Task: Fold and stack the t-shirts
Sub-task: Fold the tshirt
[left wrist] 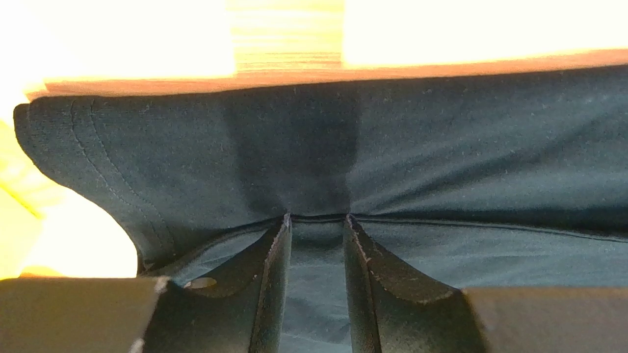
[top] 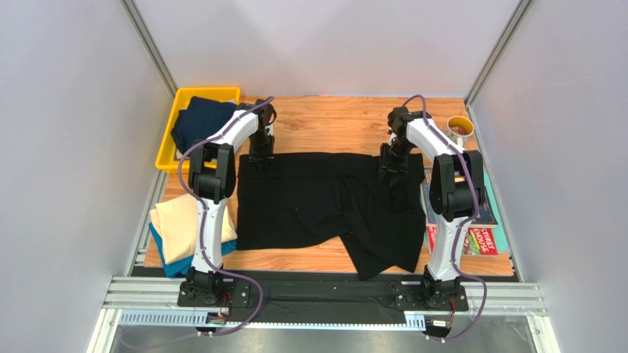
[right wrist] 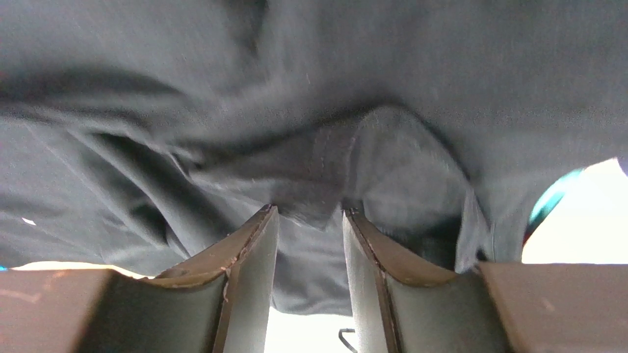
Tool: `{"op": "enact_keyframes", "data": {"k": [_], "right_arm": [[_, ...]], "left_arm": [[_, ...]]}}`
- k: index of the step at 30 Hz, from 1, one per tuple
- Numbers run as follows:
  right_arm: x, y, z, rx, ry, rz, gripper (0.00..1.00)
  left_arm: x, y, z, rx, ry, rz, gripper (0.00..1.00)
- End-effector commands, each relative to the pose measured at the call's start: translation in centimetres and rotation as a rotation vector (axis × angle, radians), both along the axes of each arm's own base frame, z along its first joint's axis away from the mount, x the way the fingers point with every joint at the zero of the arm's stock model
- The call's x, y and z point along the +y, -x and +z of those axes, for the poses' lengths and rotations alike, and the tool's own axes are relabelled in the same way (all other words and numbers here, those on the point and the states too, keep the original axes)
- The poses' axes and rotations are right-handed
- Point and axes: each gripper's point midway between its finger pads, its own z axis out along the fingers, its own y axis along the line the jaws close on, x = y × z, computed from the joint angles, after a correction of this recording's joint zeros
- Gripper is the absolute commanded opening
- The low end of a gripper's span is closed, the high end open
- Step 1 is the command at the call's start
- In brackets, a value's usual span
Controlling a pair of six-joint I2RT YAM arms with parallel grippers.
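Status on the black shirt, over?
Left gripper and right gripper open, tips at black shirt far edge. Shirt spread, near-right part trailing toward the table edge. Magazines beside its right edge.

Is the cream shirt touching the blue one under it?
Touching. The top view shows the cream t-shirt lying right on the teal-blue t-shirt, with no gap between them.

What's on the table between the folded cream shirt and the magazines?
The large black t-shirt, spread out with a rumpled near right corner, fills that stretch. The top view shows it; its right edge reaches the magazines.
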Motion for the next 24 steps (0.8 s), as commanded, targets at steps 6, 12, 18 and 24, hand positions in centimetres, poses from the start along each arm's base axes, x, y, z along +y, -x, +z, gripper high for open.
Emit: {"op": "enact_keyframes", "data": {"k": [6,12,18,24], "right_arm": [[-0.1,-3.9,0.4,-0.087,0.011,-0.002,0.43],[-0.3,-3.3,0.2,-0.063,0.008,0.004,0.14],[-0.2,-1.9,1.0,-0.047,-0.015,0.024,0.00],[0.7,0.9,3.5,-0.045,-0.084,0.026,0.00]], "left_arm": [[0.4,0.5,1.8,-0.038,-0.006,-0.029,0.39],[0.3,0.0,2.1,-0.050,-0.003,-0.027,0.39],[0.2,-0.1,1.8,-0.045,-0.001,-0.026,0.39],[0.1,-0.1,1.6,-0.043,-0.001,-0.018,0.38]]}}
